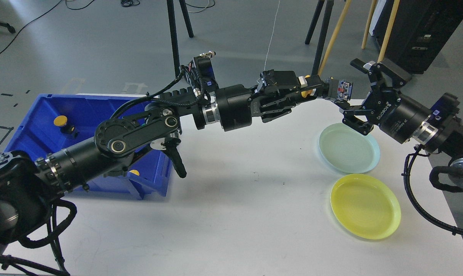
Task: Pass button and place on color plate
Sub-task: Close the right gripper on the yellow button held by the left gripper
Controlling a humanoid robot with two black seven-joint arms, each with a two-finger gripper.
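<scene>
My left arm reaches across the table to the right. Its gripper (333,90) is shut on a yellow button (307,85), held in the air above the table's far edge. My right gripper (360,92) is open, its fingers spread just to the right of the button's black base and the left fingertips, not closed on it. A pale green plate (349,148) lies below the two grippers. A yellow plate (365,206) lies in front of it. The blue bin (36,126) at the left holds a yellow button (60,121); another (134,172) shows near its front wall.
My left arm's elbow and forearm (139,134) hang over the right half of the bin and hide its other contents. Tripod legs (174,38) and wooden poles (333,34) stand on the floor behind the table.
</scene>
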